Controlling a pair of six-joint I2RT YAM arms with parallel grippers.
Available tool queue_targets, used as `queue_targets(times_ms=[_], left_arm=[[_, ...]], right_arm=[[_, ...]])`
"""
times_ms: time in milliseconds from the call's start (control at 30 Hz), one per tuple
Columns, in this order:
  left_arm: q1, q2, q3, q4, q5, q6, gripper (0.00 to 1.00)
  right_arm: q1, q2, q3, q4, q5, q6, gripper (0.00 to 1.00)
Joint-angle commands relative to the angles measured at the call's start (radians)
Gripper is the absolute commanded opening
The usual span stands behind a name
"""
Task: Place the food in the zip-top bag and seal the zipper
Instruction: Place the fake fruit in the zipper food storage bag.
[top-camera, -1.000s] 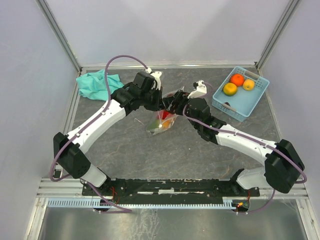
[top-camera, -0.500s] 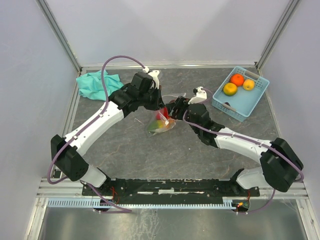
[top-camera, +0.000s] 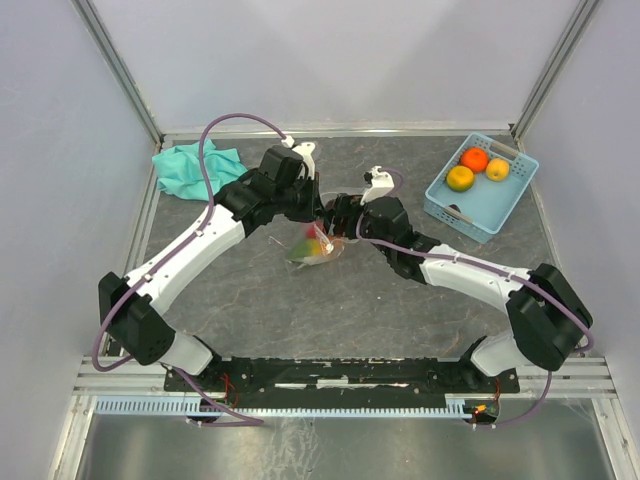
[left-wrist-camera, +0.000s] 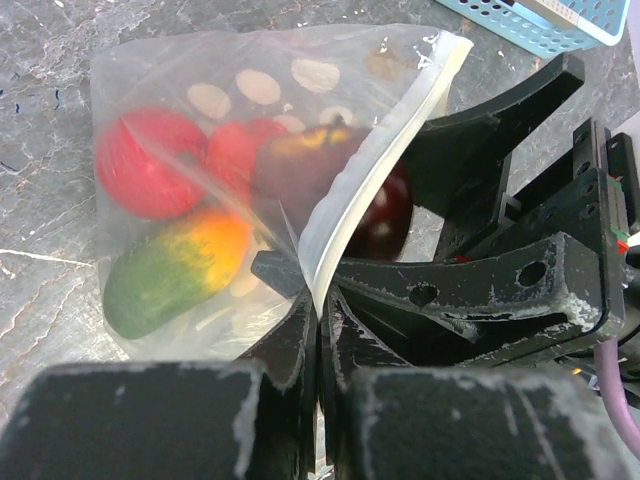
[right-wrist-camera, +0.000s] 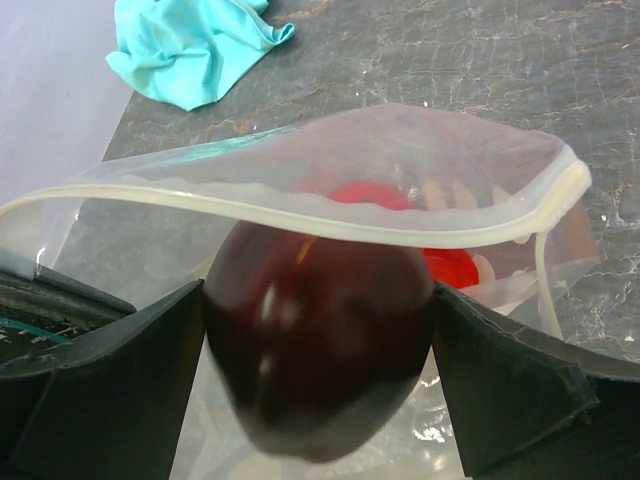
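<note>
Grey table (top-camera: 400, 310), mid-frame: the left gripper (left-wrist-camera: 318, 302) pinches the bag (left-wrist-camera: 150, 90) rim so the mouth gapes for the maroon fruit (right-wrist-camera: 320, 345). The fruit sits between the wide jaws of the right gripper (right-wrist-camera: 318, 290); whether it is gripped I cannot tell.

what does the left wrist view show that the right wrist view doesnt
Only the left wrist view: a green-and-orange fruit inside the zip-top bag, the left fingers pinched shut on the zipper, and a corner of the blue basket. Only the right wrist view: the teal cloth, and the dark maroon fruit filling the gap between both right fingers. Both: the bag, its zipper, the maroon fruit at its mouth, a red fruit inside, and the right fingers.
</note>
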Motion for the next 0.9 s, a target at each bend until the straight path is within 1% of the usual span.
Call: queue_targets(times_ms=[0,100,300,400,533,700,800,867], left_arm=[[-0.002,-0.035,-0.008,0.036,-0.009,-0.005,0.03],[-0.002,-0.032,-0.005,0.037,-0.009,-0.005,0.03],[-0.001,-0.035,-0.008,0.039,-0.02,-0.005,0.03],[0.0,-0.037,-0.012,0.039,-0.025,-0.004,0.03],[0.002,-0.04,-0.018,0.038,-0.03,-0.002,0.03],[0.003,-0.049,-0.022,0.036,-0.042,0.004,0.03],[0.006,-0.051,-0.022,0.032,-0.042,0.007,0.03],[0.006,-0.05,-0.022,0.031,-0.042,0.007,0.03]], right_arm=[[-0.001,-0.027,0.075,0.029,-0.084,-0.076,0.99],[-0.012,-0.04,0.08,0.019,-0.099,-0.103,0.99],[-0.048,-0.09,0.123,-0.079,-0.167,-0.127,0.99],[-0.067,-0.131,0.168,-0.177,-0.185,-0.155,0.99],[-0.09,-0.171,0.226,-0.328,-0.16,-0.187,0.99],[-0.1,-0.176,0.291,-0.536,-0.046,-0.17,0.89],[-0.1,-0.16,0.297,-0.595,0.019,-0.116,0.78],[-0.103,-0.144,0.29,-0.612,0.048,-0.083,0.74]])
